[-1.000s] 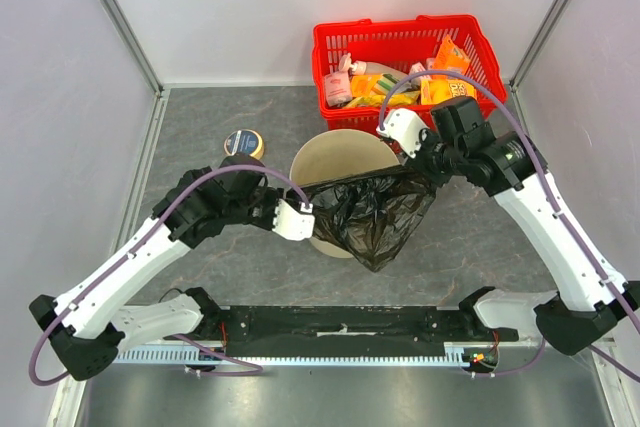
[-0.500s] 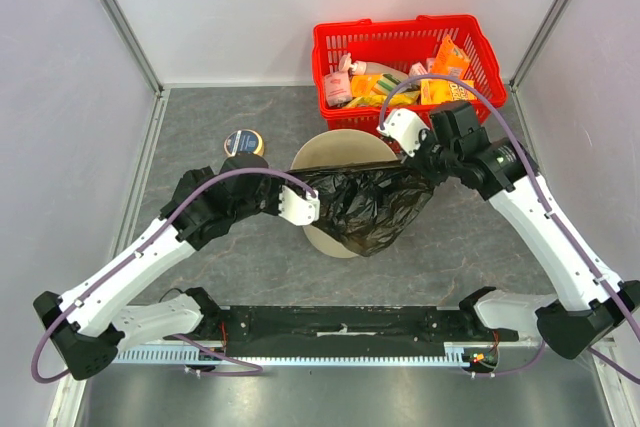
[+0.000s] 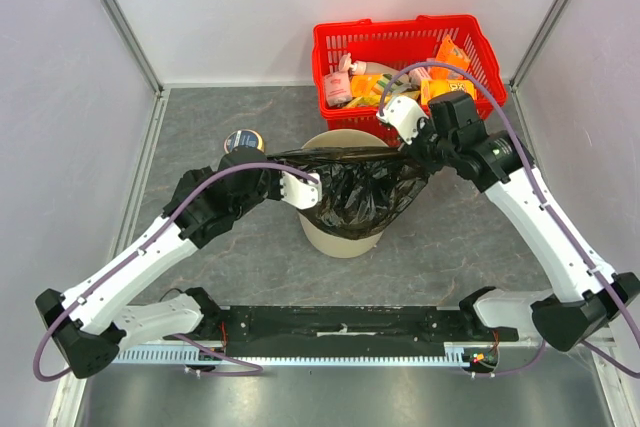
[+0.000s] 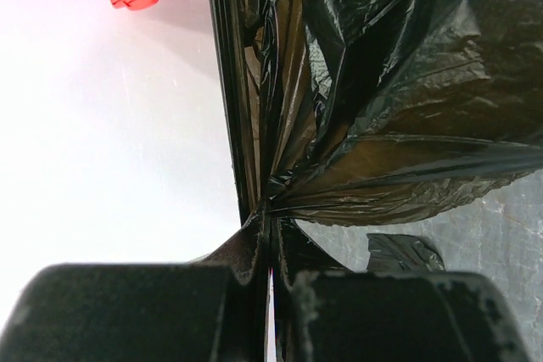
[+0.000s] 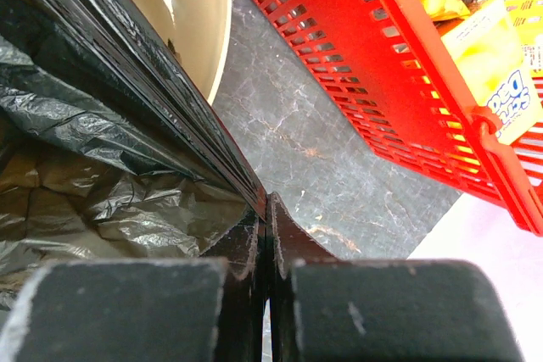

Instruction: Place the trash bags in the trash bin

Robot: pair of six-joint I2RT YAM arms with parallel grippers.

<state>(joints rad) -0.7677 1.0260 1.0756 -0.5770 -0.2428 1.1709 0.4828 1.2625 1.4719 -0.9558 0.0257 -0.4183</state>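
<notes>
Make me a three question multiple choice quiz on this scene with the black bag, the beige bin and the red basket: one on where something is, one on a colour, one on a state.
1. Where is the red basket relative to the trash bin?
A. Between the arm bases
B. Beyond it, by the far wall
C. Left of the left arm

2. What colour is the trash bag?
A. White
B. Blue
C. Black

3. How do the left gripper and right gripper stand?
A. Both shut on the trash bag's edge
B. Both open, away from it
C. Only the left one holds it

Answers:
1 B, the top view shows it at the far edge, behind the bin.
2 C, every view shows black film.
3 A, each wrist view shows fingers pinched on the film.
</notes>
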